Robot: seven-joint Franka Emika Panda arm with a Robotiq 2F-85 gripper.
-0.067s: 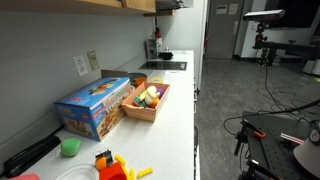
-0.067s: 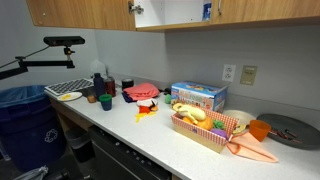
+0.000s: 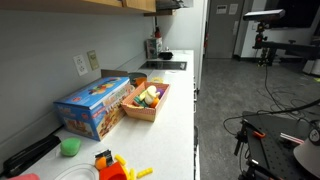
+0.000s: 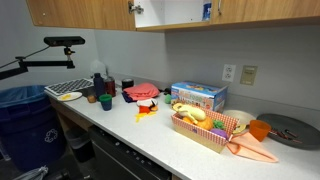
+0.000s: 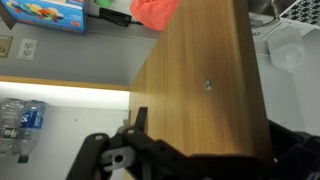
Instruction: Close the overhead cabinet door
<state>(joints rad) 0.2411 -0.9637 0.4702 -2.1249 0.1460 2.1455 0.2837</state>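
Gripper (image 5: 140, 152) near the wooden cabinet door (image 5: 200, 70), presumably positioned to push it shut; we cannot tell whether its jaws are spread.

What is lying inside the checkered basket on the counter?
The checkered basket holds colourful toy food, among it a yellow piece and a purple one. What lies beneath them is covered.

Wrist view: cropped by the bottom edge, dark and blurred: gripper (image 5: 128, 152); cannot tell how the jaws stand. Cropped at top and bottom: cabinet door (image 5: 200, 90), hiding most of the scene behind. Cropped at the left edge: water bottles (image 5: 20, 118). Cropped by the top edge in both exterior views: overhead cabinets (image 3: 120, 3) (image 4: 80, 12). Too small to identify: blue item (image 4: 207, 11).
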